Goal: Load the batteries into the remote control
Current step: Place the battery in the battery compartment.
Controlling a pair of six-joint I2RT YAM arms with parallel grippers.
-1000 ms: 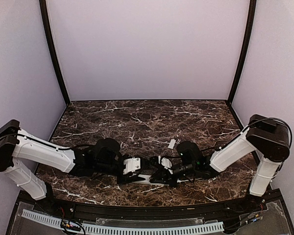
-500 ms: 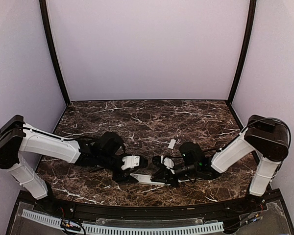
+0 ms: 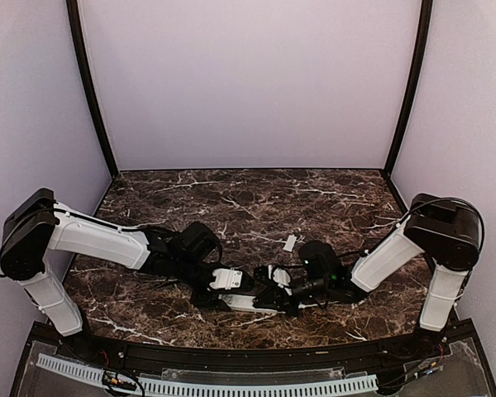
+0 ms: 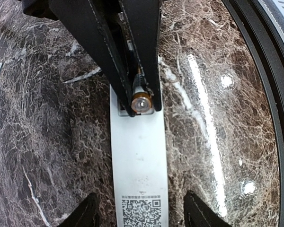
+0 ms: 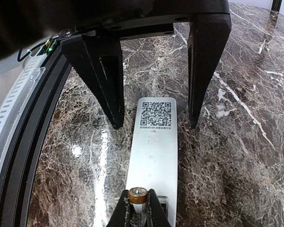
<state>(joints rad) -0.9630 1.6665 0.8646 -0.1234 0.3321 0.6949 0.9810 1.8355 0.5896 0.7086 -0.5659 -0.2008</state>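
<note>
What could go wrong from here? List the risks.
1. The left gripper straddles the QR-code end of the remote control with open jaws, so pressing the battery in could slide the remote control across the glossy marble table.
2. The right gripper pinches the battery between narrow fingertips, so it might tilt or slip out.
3. The grippers face each other closely and could collide.

The table has a dark brown marble top with white veins, glossy enough to throw back bright spots of light. A plain, pale lilac back wall and two side walls enclose it. Black posts run up the back corners. A black rim edges the near side, with a white slotted strip below it.
</note>
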